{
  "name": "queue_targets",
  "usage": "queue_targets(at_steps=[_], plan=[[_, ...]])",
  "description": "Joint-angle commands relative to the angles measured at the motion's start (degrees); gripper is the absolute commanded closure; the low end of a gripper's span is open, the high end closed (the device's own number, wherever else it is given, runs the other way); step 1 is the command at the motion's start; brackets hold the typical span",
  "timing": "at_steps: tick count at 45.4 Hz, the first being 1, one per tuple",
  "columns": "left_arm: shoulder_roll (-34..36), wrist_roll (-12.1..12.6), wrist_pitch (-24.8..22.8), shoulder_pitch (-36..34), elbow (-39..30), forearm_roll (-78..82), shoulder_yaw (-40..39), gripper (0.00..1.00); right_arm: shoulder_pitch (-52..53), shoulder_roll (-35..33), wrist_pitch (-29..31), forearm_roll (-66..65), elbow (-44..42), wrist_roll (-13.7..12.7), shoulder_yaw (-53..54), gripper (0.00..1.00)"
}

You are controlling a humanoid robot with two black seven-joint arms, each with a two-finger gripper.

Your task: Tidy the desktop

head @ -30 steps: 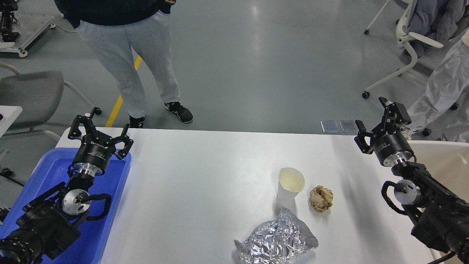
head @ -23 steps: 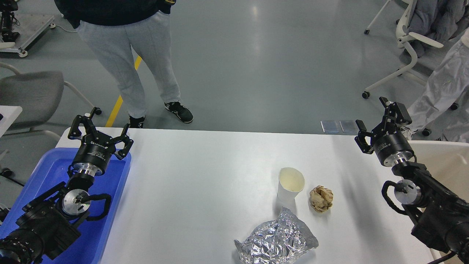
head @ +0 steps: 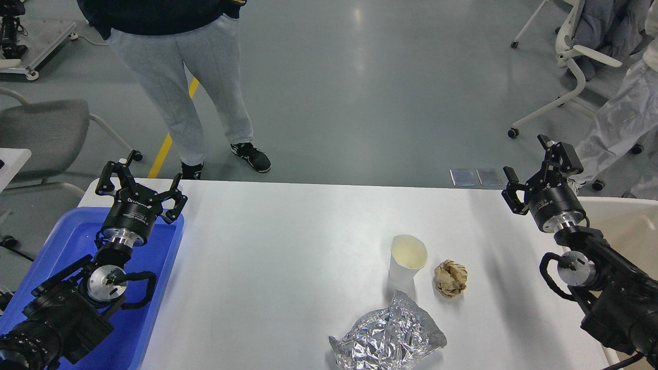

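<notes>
The left gripper (head: 139, 177) is raised above the far end of the blue tray (head: 154, 308), fingers spread wide and holding nothing. The right gripper (head: 540, 167) is lifted over the desktop's far right corner, well to the right of the paper cup (head: 406, 257), its fingers likewise parted and empty.

The desktop (head: 267, 267), white with rounded corners, fills the lower half of the view. The paper cup stands upright on it, right of centre. A crumpled brown paper ball (head: 451, 278) lies just to the right of the cup, apart from it. A crumpled foil bag (head: 388, 336) lies nearer than the cup, close to its base. Beyond the cup, on grey floor, a person in grey trousers (head: 180, 77) stands at the far left; a white chair (head: 576, 61) sits far right.
</notes>
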Motion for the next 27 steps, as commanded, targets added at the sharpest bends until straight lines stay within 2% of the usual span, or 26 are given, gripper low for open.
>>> queue_targets(at_steps=[1,7,14,19,27], plan=[[0.06,0.0,0.02,0.0,0.04,0.01,0.06,0.0,-0.2,-0.59,0.1,0.2,0.25,-0.08,0.2,0.0],[-0.02,0.0,0.02,0.0,0.04,0.01,0.06,0.0,0.59,-0.59,0.37,0.2,1.04,-1.92,-1.2,0.0],[0.06,0.0,0.02,0.0,0.04,0.01,0.05,0.0,0.5,-0.67,0.72,3.35,2.8,-7.99,-0.32,0.0],[-0.02,0.0,0.02,0.0,-0.04,0.01,-0.03,0.0,0.94,-1.2,0.81,3.98,2.8,-8.96,-1.73,0.0],[-0.02,0.0,-0.07,-0.09,-0.04,-0.08,-0.03,0.0,0.77,-5.41,1.6,3.54,5.96,-8.61,-10.15,0.0]])
